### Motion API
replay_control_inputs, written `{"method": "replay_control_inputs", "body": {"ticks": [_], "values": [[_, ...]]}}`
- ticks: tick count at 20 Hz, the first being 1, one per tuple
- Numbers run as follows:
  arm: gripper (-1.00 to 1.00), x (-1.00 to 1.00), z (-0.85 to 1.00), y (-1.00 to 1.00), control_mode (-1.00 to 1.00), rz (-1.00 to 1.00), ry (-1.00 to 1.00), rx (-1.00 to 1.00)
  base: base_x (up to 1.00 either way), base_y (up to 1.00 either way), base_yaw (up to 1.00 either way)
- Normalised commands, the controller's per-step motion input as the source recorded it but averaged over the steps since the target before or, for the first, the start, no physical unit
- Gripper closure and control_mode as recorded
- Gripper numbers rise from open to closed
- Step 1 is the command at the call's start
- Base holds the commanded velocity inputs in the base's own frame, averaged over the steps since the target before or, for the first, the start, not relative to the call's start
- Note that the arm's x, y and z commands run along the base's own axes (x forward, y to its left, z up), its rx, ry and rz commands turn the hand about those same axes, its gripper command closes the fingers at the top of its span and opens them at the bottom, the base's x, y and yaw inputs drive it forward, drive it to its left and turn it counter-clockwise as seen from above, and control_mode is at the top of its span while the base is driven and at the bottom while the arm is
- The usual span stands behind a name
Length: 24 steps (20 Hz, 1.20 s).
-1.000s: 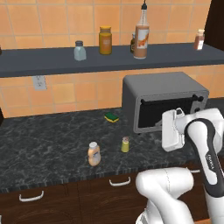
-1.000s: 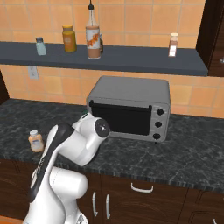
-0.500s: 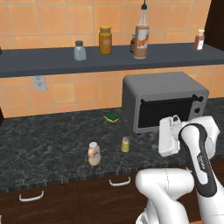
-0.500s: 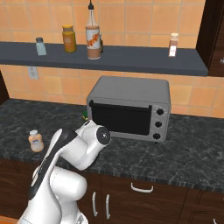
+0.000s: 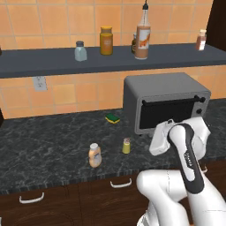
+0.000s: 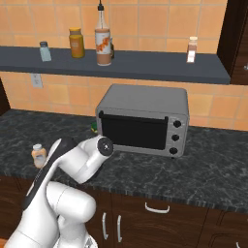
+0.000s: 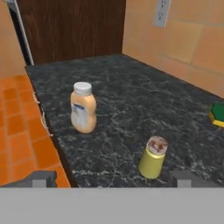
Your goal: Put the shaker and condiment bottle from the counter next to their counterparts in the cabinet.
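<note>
No writing on either piece is readable; the condiment bottle [image 7: 83, 107] only carries a whitish band with a bluish smudge. It is squat, peach-coloured plastic with a pale cap, standing upright on the black, white-veined marble surface [image 7: 131, 105] near its front edge. The shaker [image 7: 153, 156] is a small yellow-green cylinder with a grey top, upright and close in front of my hand [image 7: 111, 178], whose fingers are spread wide around nothing. Orange tiles back the wall, and a grey shelf [image 5: 53, 62] holds a glass shaker [image 5: 80, 50] and a sauce bottle [image 5: 142, 35].
</note>
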Motion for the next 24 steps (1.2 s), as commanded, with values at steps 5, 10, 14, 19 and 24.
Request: {"method": "replay_control_inputs", "body": {"ticks": [5,10,14,19,24], "values": [[-1.0,0.18,-0.62,0.25,-1.0,0.0,0.1,0.07,0.0,0.0,0.0],[-1.0,0.05,-0.65,0.33,-1.0,0.0,0.04,0.13,0.0,0.0,0.0],[-1.0,0.0,-0.31,0.24,-1.0,0.0,0.0,0.05,0.0,0.0,0.0],[-1.0,0.0,-0.35,0.2,-1.0,0.02,-0.06,0.06,0.0,0.0,0.0],[-1.0,0.0,-0.14,0.0,-1.0,0.01,-0.15,0.0,0.0,0.0,0.0]]}}
